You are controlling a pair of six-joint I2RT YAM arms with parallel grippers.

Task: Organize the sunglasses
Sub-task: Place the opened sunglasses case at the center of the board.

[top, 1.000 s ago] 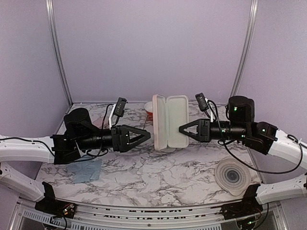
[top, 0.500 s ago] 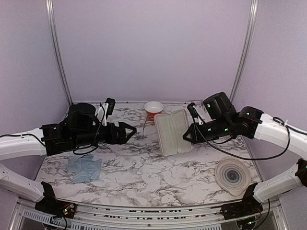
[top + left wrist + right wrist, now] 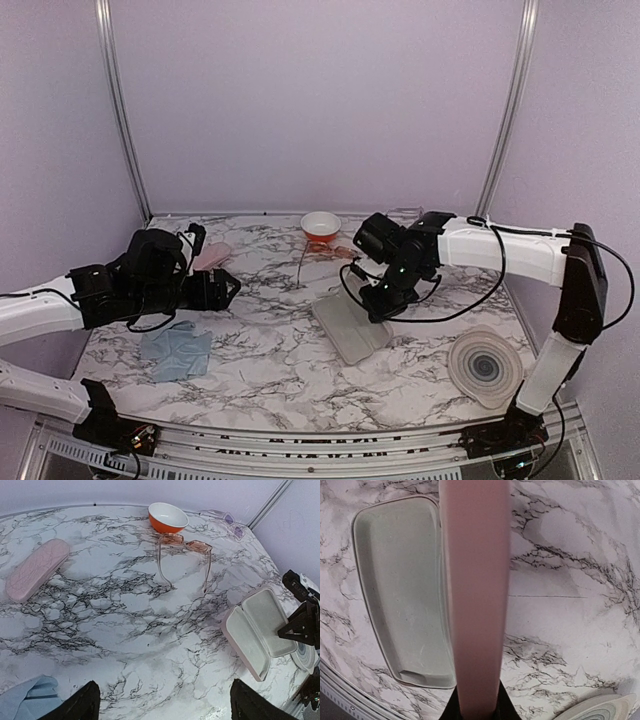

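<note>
The right claw [image 3: 378,303] pinches the edge of one half of the open pink hard case [image 3: 260,625]. The other half hangs just above the white marble table [image 3: 125,630]. The left claw [image 3: 164,690] is spread wide with nothing in it. The thin sunglasses with orange-brown lenses [image 3: 184,542] lie unfolded just in front of the orange bowl [image 3: 167,516]. The pale, almost clear sunglasses [image 3: 226,520] lie by the back wall, to the right of the bowl. Both pairs are outside the case.
</note>
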